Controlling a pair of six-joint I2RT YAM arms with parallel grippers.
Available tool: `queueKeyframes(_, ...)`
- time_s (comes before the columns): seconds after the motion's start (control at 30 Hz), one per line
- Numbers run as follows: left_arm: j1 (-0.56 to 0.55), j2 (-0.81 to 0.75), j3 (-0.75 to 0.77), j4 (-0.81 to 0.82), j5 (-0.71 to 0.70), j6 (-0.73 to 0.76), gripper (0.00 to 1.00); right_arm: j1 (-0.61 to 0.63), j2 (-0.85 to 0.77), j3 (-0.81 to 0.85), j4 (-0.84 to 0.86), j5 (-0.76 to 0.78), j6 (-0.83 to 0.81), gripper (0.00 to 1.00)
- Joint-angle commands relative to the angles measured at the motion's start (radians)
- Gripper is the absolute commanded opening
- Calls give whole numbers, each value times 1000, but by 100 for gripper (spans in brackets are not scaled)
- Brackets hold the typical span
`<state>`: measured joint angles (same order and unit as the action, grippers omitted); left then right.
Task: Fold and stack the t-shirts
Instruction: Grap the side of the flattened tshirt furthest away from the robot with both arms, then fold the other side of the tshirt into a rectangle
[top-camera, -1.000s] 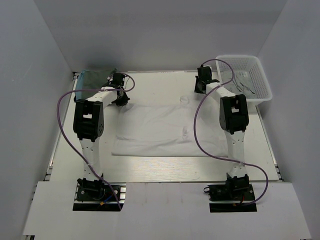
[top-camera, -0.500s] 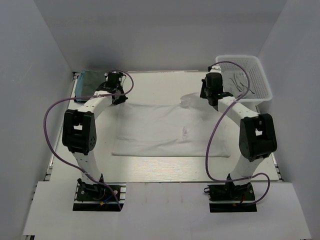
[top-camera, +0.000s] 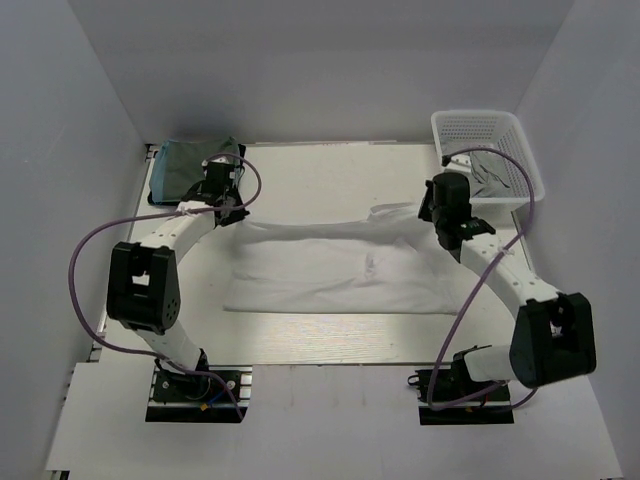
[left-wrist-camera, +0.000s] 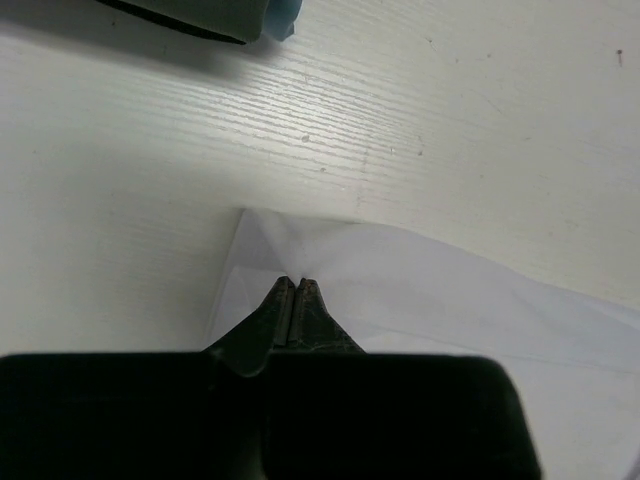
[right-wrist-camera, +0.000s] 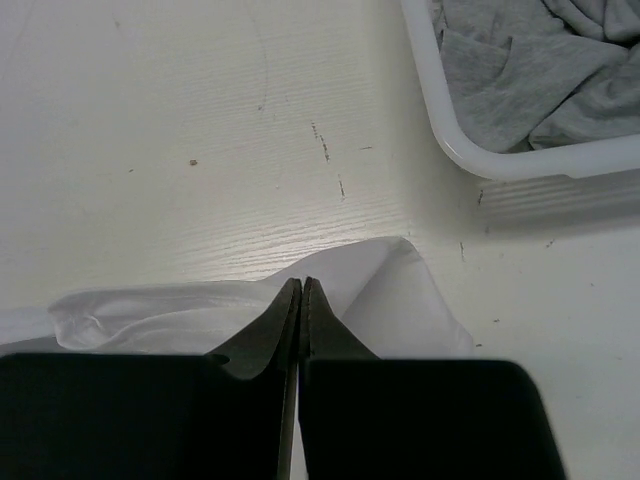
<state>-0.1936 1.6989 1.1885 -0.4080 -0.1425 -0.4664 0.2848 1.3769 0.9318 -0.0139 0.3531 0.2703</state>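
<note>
A plain white t-shirt (top-camera: 340, 268) lies spread across the middle of the table. My left gripper (top-camera: 231, 211) is shut on its far left corner, where the cloth (left-wrist-camera: 450, 300) fans out from the pinched tips (left-wrist-camera: 295, 283). My right gripper (top-camera: 431, 213) is shut on the far right corner, and a fold of white cloth (right-wrist-camera: 405, 290) bunches round its tips (right-wrist-camera: 302, 283). A folded teal-green t-shirt (top-camera: 188, 165) sits at the back left and shows at the top edge of the left wrist view (left-wrist-camera: 200, 12). Grey t-shirts (top-camera: 497, 177) (right-wrist-camera: 520, 70) lie crumpled in the basket.
A white lattice basket (top-camera: 487, 125) stands at the back right, its rim (right-wrist-camera: 470, 150) just beyond and right of my right gripper. Purple cables loop off both arms. White walls close the table on three sides.
Both grippers have come back from the far edge, nearer and outward, with the white shirt's far corners in them. Both elbows have swung out to the sides, and the shirt's far edge is stretched wider.
</note>
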Motion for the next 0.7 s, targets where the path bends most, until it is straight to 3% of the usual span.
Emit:
queueKeyframes(0.0,-3,-94,-38,29,-12,11,0,-1,-96,-50,-13,43,23,0)
queueKeyframes(0.67,-3,-257,-316,60,5,-75,0,-1,-331,-332,-141,-28,144,0)
